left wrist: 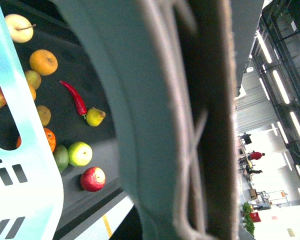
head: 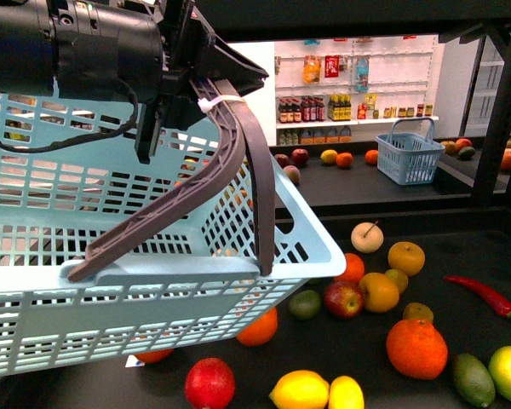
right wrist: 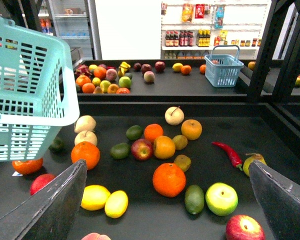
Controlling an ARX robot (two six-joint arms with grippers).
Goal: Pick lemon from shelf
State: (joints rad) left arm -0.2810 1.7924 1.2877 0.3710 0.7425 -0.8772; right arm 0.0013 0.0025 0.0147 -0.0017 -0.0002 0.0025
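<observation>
Two yellow lemons (head: 300, 390) (head: 347, 394) lie side by side near the front edge of the black shelf deck (head: 468, 247). In the right wrist view the same lemons (right wrist: 95, 197) (right wrist: 116, 204) lie just inside one finger (right wrist: 55, 210) of my open right gripper (right wrist: 167, 167), which hovers above the shelf (right wrist: 215, 125) and the fruit. My left gripper (head: 187, 94) is shut on the grey-brown basket handle (head: 230, 162) and holds the light blue basket (head: 153, 281) up at the left. The handle (left wrist: 210, 125) fills the left wrist view.
Oranges (head: 416, 348), apples (head: 344, 298), limes (right wrist: 194, 198), a green apple (right wrist: 221, 198) and a red chili (head: 485, 296) are scattered on the deck. A small blue basket (head: 409, 152) stands on the rear deck. Black uprights (head: 502, 102) rise at the right; white bottle shelves (head: 349, 85) stand behind.
</observation>
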